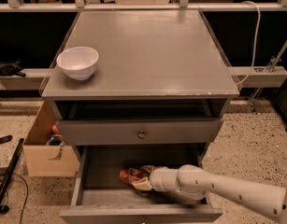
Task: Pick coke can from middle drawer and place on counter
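Observation:
The coke can [129,173], red with pale markings, lies on its side on the floor of the open middle drawer [103,169], near its centre. My gripper [142,183] is at the end of a white arm that reaches into the drawer from the lower right. It sits right against the can's right end and hides part of it. The counter [147,50] is the grey top of the cabinet above.
A white bowl [78,62] stands on the counter's front left corner. A closed drawer front with a round knob [141,134] sits above the open drawer. An open cardboard box [45,155] stands left of the cabinet. A black pole [7,181] lies on the floor.

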Controlling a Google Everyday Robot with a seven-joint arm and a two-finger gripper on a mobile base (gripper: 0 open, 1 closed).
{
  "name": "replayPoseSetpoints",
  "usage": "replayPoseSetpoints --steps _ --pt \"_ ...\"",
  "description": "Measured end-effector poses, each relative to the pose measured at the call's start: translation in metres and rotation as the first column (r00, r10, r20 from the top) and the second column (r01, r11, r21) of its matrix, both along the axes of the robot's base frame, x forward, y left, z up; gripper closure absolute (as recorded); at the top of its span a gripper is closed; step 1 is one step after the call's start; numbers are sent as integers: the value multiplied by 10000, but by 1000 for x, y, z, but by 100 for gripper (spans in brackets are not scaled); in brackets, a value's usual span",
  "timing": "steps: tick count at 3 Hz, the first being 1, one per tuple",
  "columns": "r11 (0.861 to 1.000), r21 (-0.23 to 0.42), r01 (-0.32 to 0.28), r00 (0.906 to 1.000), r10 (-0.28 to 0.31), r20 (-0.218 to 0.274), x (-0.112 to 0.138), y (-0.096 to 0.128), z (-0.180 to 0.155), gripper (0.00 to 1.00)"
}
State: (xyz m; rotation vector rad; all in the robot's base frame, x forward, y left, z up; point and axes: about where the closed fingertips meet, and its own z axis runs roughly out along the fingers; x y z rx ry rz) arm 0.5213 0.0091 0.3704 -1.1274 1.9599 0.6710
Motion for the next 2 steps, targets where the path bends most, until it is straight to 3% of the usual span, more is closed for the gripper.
replayPoseSetpoints --steps 1,2 --pt "10000 0 -1 10000 1 0 0 0 0 100" --pt "10000 -3 -4 10000 4 0 0 0 0 100"
